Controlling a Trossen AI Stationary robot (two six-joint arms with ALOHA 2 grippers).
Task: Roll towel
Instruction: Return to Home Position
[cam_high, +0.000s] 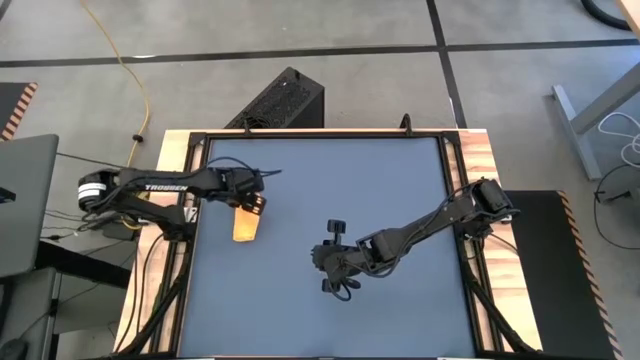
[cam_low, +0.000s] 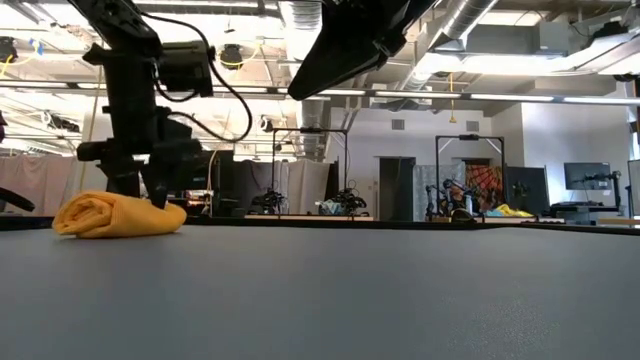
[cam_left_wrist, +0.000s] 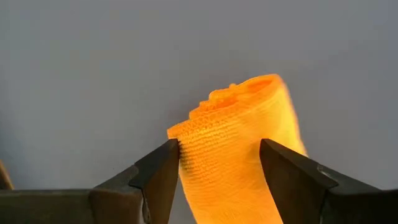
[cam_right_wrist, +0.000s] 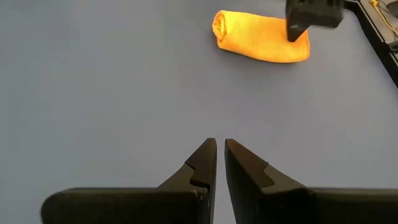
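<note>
Towel (cam_right_wrist: 261, 45) rolled, arms due home
Left pincer (cam_left_wrist: 219, 148) straddles the roll's end, released; best lifted straight up so nothing unrolls; right pincer (cam_right_wrist: 221, 144), clenched empty, hovers mid-desk (cam_high: 400, 180)

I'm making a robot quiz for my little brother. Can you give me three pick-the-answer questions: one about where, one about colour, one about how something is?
1. Where is the towel?
A. on the table's left side, at the left claw
B. in the table's middle
C. on the floor
2. What colour is the towel?
A. blue
B. white
C. yellow
3. How is the right claw?
A. wide open
B. shut, holding nothing
C. squeezing the towel
Answers: 1 A, the high view shows the rolled towel there, the left claw's open fingers either side of it. 2 C, bright yellow in every view. 3 B, its fingers nearly touch with nothing between.
</note>
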